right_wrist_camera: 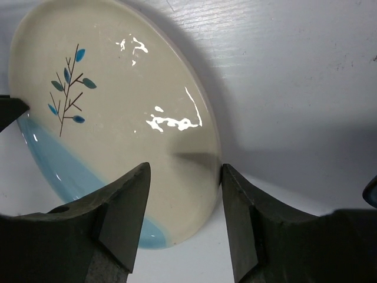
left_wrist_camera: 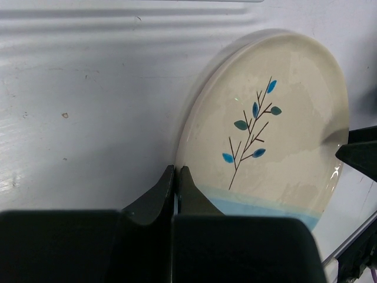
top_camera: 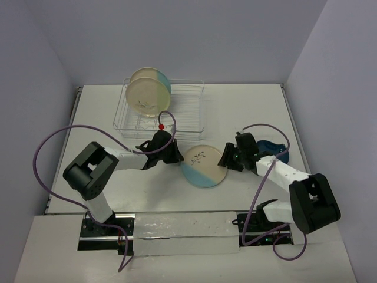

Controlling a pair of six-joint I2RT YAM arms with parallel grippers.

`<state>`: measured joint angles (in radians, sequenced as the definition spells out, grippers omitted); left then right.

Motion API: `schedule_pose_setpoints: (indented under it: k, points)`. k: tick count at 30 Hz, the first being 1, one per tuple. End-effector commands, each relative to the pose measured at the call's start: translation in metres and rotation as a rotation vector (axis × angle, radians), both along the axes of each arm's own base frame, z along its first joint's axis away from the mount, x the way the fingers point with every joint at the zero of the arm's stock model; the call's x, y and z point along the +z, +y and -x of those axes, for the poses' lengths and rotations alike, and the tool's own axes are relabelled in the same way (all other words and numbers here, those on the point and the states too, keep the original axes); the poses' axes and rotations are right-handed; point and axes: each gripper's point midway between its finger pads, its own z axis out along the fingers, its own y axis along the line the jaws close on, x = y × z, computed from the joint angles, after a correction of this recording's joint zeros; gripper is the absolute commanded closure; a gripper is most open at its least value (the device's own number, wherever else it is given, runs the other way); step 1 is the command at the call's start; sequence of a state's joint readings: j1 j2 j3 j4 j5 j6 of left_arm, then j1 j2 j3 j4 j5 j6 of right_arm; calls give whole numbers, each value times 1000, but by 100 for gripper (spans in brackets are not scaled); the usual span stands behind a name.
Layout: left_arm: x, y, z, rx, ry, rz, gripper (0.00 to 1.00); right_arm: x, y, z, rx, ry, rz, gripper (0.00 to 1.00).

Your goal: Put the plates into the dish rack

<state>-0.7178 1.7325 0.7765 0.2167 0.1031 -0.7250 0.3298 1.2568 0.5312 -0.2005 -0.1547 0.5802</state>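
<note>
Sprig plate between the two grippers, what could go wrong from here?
The left gripper pinches the sprig plate only at its thin rim, so the glossy plate may slip or swing when lifted. The right gripper is open astride the opposite rim; closing there could nudge the plate out of that pinch. The rack already holds two plates at its left end, which a swinging plate might knock.

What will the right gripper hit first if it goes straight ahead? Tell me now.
The cream round plate with a light-blue segment and sprig motif: its rim lies between the fingers of the open right gripper, so contact would likely come almost at once.
</note>
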Motion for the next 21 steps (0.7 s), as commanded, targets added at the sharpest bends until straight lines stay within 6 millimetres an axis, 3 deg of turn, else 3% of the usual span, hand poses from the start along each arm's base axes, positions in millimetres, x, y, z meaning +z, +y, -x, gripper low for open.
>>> schedule_pose_setpoints:
  k: [1,8,11,14,16,21]
  points:
    - [-17,-10,36,-64,108,2,100,21,27,-19,47,-75,-103,40]
    - [-18,-11,36,-71,110,1,100,2,23,-11,31,-14,-90,33]
    - [-19,-13,36,-77,116,2,100,-1,36,-4,71,3,-168,34]
    - [-20,-15,37,-84,121,6,100,21,63,1,169,-37,-351,36]
    - [-20,-15,36,-83,123,7,100,49,79,-1,240,-107,-460,40]
    - [-16,-16,37,-87,116,20,100,113,95,0,346,-256,-593,49]
